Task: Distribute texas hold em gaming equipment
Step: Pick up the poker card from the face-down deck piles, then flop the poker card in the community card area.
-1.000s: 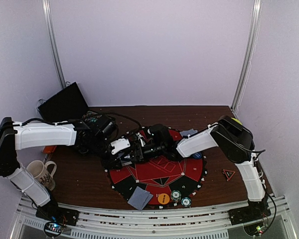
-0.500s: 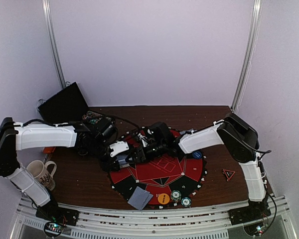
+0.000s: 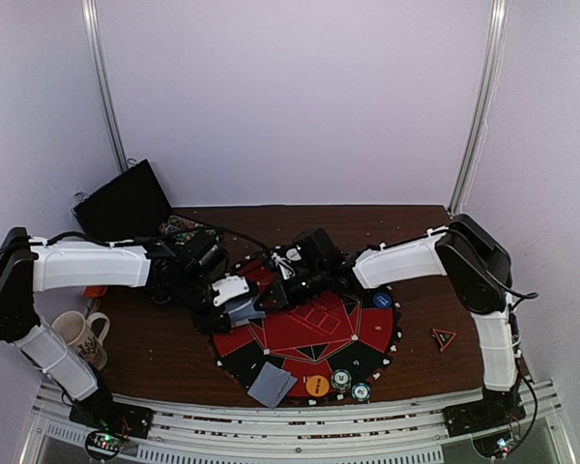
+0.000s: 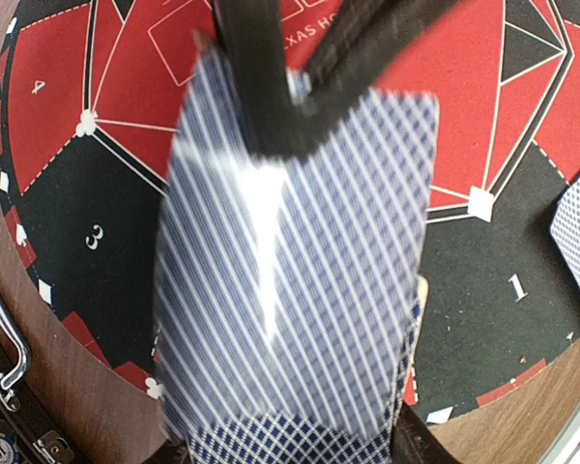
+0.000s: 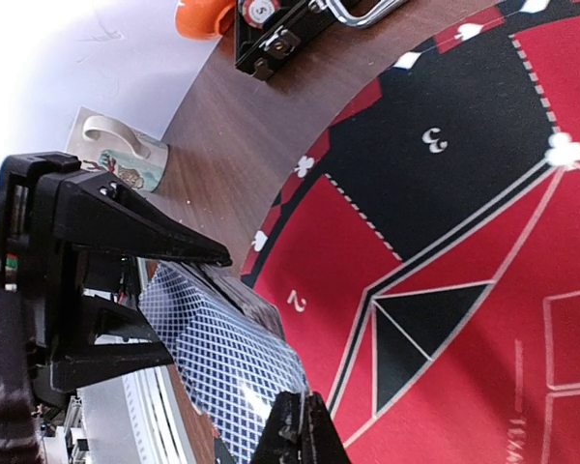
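My left gripper [image 3: 234, 307] is shut on a deck of blue-backed playing cards [image 3: 246, 309] above the left edge of the round red-and-black poker mat [image 3: 314, 338]. The right gripper [image 5: 305, 425] is shut on the edge of the top card [image 5: 234, 360], which lifts off the deck [image 4: 271, 437]. In the left wrist view that card [image 4: 300, 261] fills the frame, with the right fingers [image 4: 271, 87] over its far end. A dealt card [image 3: 271, 384], an orange button [image 3: 316, 385] and two chip stacks [image 3: 341, 379] lie at the mat's near edge. A blue button [image 3: 383, 301] lies on the right.
A white mug [image 3: 77, 333] stands at the near left of the brown table. An open black case [image 3: 126, 201] holding chips [image 5: 256, 10] lies at the back left, with an orange thing [image 3: 95, 289] beside it. A small red triangle [image 3: 443, 336] lies right of the mat.
The right gripper's jaws have closed on the top card of the deck. The right arm still reaches out toward the left. The left gripper has kept the deck in place.
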Robot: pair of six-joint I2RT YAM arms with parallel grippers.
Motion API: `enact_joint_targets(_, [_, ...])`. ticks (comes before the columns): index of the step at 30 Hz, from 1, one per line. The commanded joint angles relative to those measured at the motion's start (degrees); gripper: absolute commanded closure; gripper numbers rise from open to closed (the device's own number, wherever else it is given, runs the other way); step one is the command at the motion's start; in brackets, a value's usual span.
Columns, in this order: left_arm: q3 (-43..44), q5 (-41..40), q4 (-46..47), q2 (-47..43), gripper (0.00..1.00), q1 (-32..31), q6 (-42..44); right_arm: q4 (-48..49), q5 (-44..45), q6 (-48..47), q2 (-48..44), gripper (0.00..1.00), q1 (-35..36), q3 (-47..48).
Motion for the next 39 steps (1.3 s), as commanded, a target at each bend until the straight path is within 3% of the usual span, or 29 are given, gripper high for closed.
enact_joint_targets(1, [-0.7, -0.6, 2.4, -0.2, 0.51, 0.1, -0.1, -7.6, 4.2, -5.5, -4.8, 1.00, -1.8, 0.6])
enact_joint_targets(5, [-0.6, -1.5, 3.0, 0.1, 0.51, 0.5, -0.9, -14.3, 9.3, -10.8, -8.2, 1.00, -2.4, 2.1])
enact_joint_targets(9, [-0.5, -1.4, 3.1, 1.0, 0.51, 2.1, -2.4, -25.1, 24.9, -18.4, -12.4, 1.00, -2.4, 5.5])
enact_joint_targets(13, [-0.1, -1.9, 3.5, 1.2, 0.51, 3.8, -3.8, -30.3, 40.7, -20.0, -13.7, 1.00, -2.2, 7.7])
enact_joint_targets(23, [0.0, -3.6, 4.1, -1.0, 0.51, 5.5, -5.3, -44.7, 78.9, -21.3, 3.3, 1.00, 3.5, 26.5])
enact_joint_targets(32, [-0.8, -5.2, 2.8, -4.8, 0.51, 6.8, -4.8, -54.4, 88.2, -23.9, 16.4, 1.00, 9.7, 38.7])
enact_joint_targets(39, [-0.7, -5.8, 2.0, -6.1, 0.51, 7.3, -4.1, -56.3, 84.2, -24.1, 18.0, 1.00, 12.8, 40.8])
